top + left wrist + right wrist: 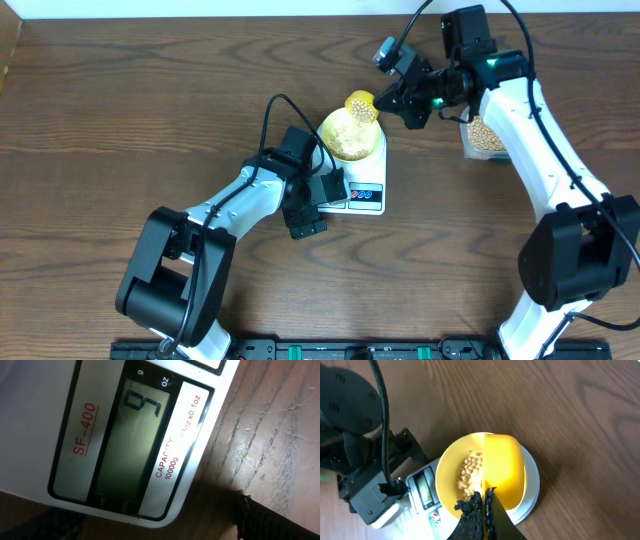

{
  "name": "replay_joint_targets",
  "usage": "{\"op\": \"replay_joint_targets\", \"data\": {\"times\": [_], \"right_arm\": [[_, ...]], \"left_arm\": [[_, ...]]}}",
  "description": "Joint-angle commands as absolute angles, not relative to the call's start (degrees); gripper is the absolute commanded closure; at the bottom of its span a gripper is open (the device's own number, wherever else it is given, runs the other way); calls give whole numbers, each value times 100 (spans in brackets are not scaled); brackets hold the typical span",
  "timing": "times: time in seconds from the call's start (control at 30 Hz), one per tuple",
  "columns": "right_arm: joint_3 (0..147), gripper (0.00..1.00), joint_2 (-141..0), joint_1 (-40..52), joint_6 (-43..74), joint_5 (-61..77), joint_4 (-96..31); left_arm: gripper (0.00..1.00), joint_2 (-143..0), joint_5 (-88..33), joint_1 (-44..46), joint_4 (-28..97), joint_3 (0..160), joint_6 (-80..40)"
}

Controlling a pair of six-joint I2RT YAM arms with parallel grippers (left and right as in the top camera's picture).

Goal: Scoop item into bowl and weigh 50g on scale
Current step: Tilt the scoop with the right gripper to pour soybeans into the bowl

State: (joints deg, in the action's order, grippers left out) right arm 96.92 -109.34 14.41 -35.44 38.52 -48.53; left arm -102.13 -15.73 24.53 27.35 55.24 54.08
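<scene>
The pale yellow bowl (348, 137) stands on the white scale (358, 190) and holds tan beans (347, 142). My right gripper (388, 102) is shut on the handle of a bright yellow scoop (361, 105), held tilted over the bowl's far rim. In the right wrist view the scoop (504, 470) covers the right half of the bowl (445, 480), with beans (470, 472) beside it, and the gripper (485, 500) pinches the handle. My left gripper (333, 190) is open at the scale's display (130, 445), whose reading is unclear.
A clear tub (486, 137) of beans stands at the right, partly under my right arm. The scale's coloured buttons (362, 192) face the front. Bare wooden table (120, 120) lies to the left and front.
</scene>
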Motion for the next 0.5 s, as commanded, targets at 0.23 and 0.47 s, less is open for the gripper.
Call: {"op": "replay_joint_targets", "data": {"times": [0.23, 0.47], "right_arm": [[9745, 99, -10722, 2117, -4233, 2440, -4705], [9745, 99, -10722, 2359, -4383, 2259, -4451]], "left_arm": [[2, -10556, -1686, 2515, 2753, 5465, 5588], [2, -10556, -1686, 2515, 2753, 5465, 5588]]}}
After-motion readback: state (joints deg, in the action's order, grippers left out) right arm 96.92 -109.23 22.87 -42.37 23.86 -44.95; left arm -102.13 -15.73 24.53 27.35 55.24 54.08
